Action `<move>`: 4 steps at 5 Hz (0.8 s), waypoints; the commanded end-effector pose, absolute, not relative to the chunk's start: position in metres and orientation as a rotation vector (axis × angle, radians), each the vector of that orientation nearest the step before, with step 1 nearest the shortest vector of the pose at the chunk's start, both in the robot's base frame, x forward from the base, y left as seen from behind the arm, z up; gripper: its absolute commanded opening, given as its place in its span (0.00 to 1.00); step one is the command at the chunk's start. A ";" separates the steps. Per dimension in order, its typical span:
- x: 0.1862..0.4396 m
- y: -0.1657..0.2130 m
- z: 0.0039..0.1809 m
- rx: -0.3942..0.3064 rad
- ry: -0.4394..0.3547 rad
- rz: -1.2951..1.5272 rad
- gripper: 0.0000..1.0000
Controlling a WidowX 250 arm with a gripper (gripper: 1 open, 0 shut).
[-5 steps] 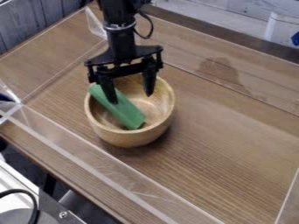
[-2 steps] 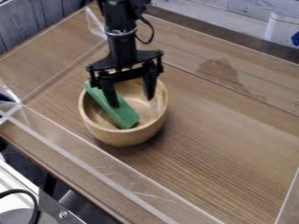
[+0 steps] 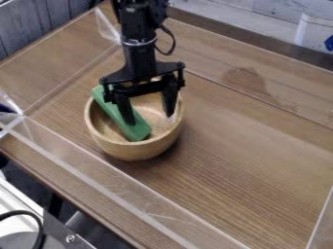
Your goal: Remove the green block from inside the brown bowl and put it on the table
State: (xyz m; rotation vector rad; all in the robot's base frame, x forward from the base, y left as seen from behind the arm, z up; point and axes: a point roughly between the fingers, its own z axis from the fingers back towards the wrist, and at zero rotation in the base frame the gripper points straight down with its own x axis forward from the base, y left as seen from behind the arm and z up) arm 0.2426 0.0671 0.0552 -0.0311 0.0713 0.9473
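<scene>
The brown bowl [image 3: 115, 146] sits on the table [image 3: 235, 165], left of centre. Inside it the green block [image 3: 121, 117] lies tilted, its upper end leaning against the bowl's far left rim. My gripper [image 3: 142, 104] hangs straight down over the bowl, open, its dark fingers [image 3: 170, 100] spread wide and reaching into the bowl. One finger stands at the block's upper left part, the other to the right of it. Nothing is gripped between them.
Clear acrylic walls [image 3: 78, 160] edge the table along the front and left sides. A darker stain [image 3: 247, 76] marks the wood to the right of the bowl.
The bowl with the block has slid a little toward the left, and the gripper has shifted slightly right and lower over it. The jaws have stayed open.
</scene>
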 end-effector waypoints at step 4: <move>0.244 0.079 0.044 -0.026 0.043 1.026 1.00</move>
